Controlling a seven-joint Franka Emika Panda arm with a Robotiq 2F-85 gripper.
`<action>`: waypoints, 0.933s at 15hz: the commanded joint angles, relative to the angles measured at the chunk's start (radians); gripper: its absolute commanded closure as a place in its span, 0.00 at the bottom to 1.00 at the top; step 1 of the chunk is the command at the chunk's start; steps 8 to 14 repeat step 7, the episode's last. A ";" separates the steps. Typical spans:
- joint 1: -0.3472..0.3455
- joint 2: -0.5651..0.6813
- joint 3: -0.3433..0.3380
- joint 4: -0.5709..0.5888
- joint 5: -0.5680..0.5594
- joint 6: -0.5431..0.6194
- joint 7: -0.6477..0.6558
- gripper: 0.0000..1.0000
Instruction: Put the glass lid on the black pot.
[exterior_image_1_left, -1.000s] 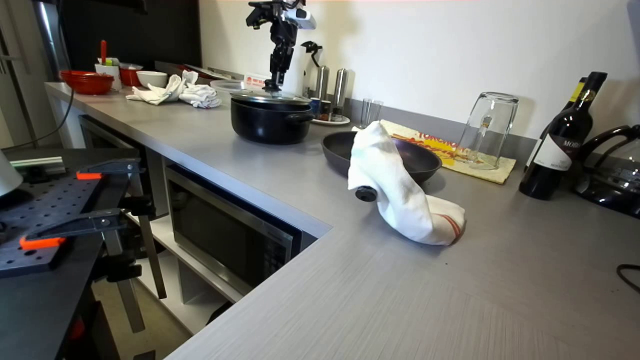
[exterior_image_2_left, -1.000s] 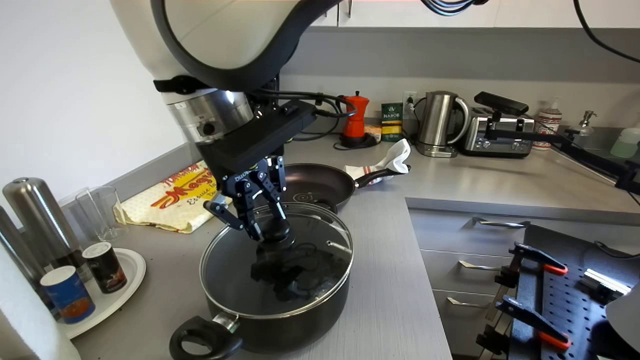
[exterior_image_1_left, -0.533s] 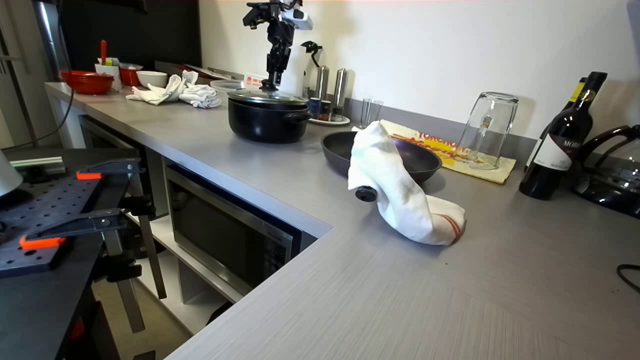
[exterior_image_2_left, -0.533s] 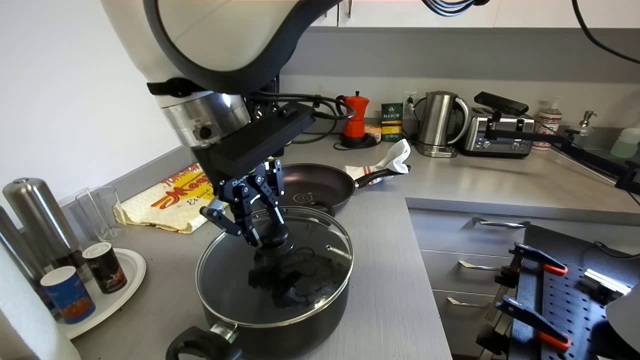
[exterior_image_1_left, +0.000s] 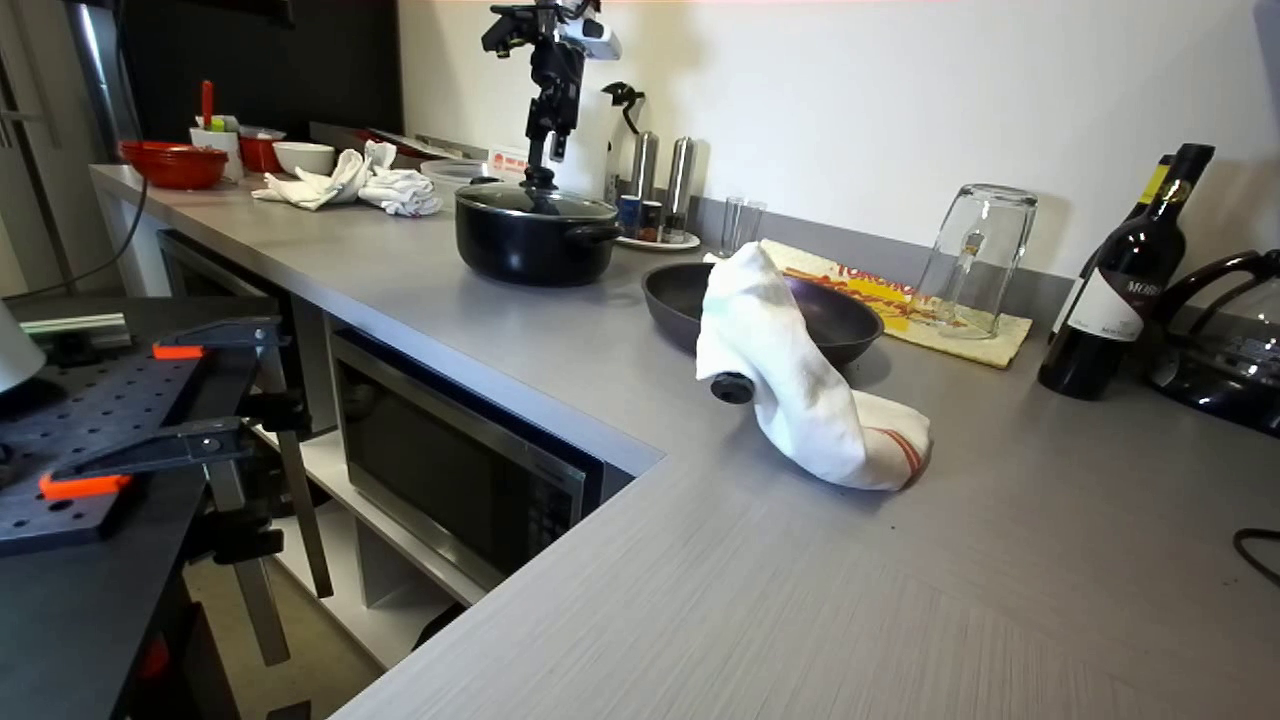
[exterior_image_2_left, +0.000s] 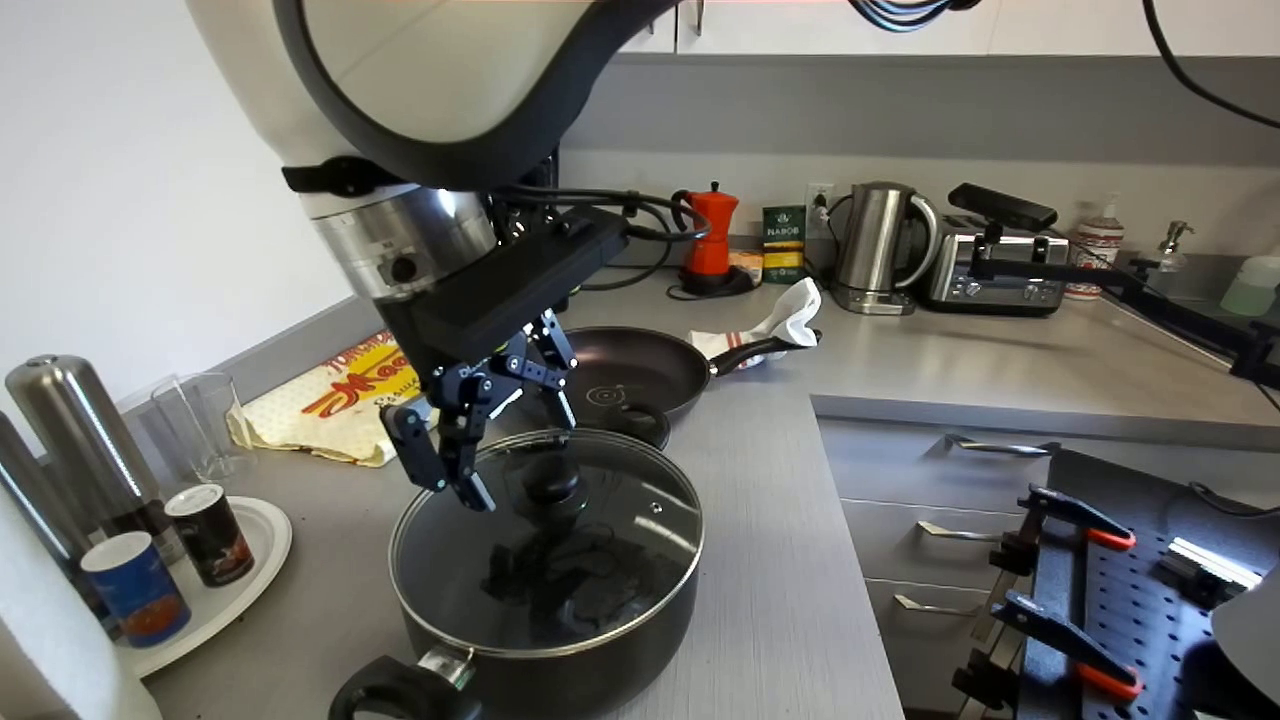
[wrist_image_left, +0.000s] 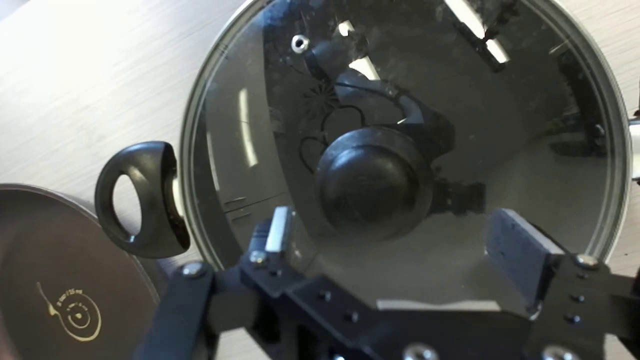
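Observation:
The glass lid (exterior_image_2_left: 610, 560), a clear disc with a metal rim and dark knob (exterior_image_2_left: 552, 480), lies level on the black pot (exterior_image_2_left: 590, 670). Its rim follows the pot's edge all round in the wrist view. My gripper (wrist_image_left: 400, 232) is open above the glass, its fingers (wrist_image_left: 522, 255) wide apart. The knob stands between them and a little ahead in the wrist view, touching neither finger there. In an exterior view the same gripper (exterior_image_1_left: 545, 158) hangs just over the pot (exterior_image_1_left: 535, 245). Part of the pot's near handle is cut off by the frame edge.
A dark frying pan (exterior_image_2_left: 640, 365) stands close to one pot handle (wrist_image_left: 165, 200), with a white cloth (exterior_image_1_left: 780, 370) over its own handle. A plate (exterior_image_2_left: 265, 535) with two small cups and tall steel mills (exterior_image_2_left: 90, 440) are near the wall. A glass mug (exterior_image_1_left: 975, 260) stands farther along.
The fingers were shut on the knob and have spread apart, letting it go. The lid, raised and slightly tilted before, has dropped flush onto the pot. Pot and gripper have shifted slightly.

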 joint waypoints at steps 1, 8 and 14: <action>0.004 -0.008 -0.004 0.002 0.019 -0.009 -0.020 0.00; 0.010 0.002 -0.013 0.007 0.006 -0.003 -0.003 0.00; 0.010 0.002 -0.013 0.007 0.006 -0.003 -0.003 0.00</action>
